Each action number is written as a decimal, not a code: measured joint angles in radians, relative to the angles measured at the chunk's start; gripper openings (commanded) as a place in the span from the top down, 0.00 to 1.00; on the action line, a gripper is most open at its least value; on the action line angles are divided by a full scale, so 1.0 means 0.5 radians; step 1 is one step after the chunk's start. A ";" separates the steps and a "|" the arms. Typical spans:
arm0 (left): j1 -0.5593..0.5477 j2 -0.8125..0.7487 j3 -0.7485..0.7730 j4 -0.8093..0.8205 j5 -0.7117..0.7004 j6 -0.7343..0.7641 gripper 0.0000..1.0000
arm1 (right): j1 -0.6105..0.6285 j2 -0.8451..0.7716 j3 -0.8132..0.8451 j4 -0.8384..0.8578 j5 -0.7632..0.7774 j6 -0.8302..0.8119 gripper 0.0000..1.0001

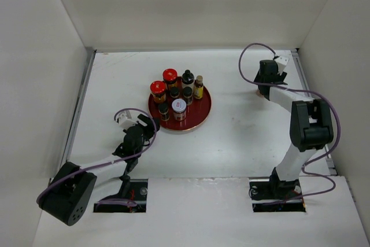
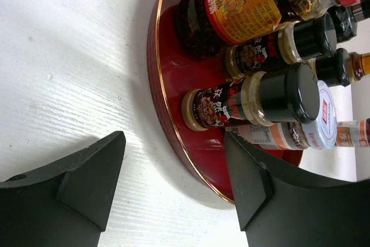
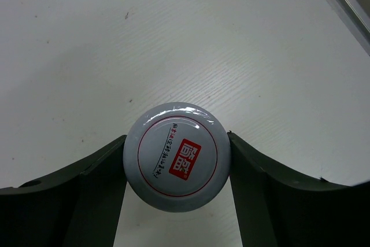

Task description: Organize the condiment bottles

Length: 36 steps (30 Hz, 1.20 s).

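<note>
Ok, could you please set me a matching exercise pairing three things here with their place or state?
Things:
1. black left claw
2. two red-capped glass jars
3. black right claw

Place or state:
a. standing on the round red gold-rimmed tray
b. shut on a white-lidded jar, off the tray
c. open, beside the tray's rim

Pairs: 1-c, 2-a, 3-b

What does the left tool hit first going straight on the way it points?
Probably the rim of the tray, right ahead of the open left tool. Behind it stands the nearest black-capped bottle. If the tool rides above the rim, that bottle comes first; height is unclear.
</note>
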 measured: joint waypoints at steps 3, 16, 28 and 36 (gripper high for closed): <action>-0.001 -0.003 0.000 0.004 -0.001 0.001 0.32 | 0.052 -0.105 -0.115 0.013 0.008 0.011 0.50; 0.005 -0.041 0.000 0.001 -0.001 0.001 0.32 | 1.158 -0.636 -0.359 0.029 -0.007 0.069 0.51; 0.031 -0.084 0.000 0.002 0.004 0.001 0.32 | 1.448 -0.090 -0.142 0.158 -0.013 0.060 0.44; 0.055 -0.083 0.000 0.001 0.016 0.001 0.31 | 1.510 -0.028 -0.108 0.256 0.070 0.047 0.07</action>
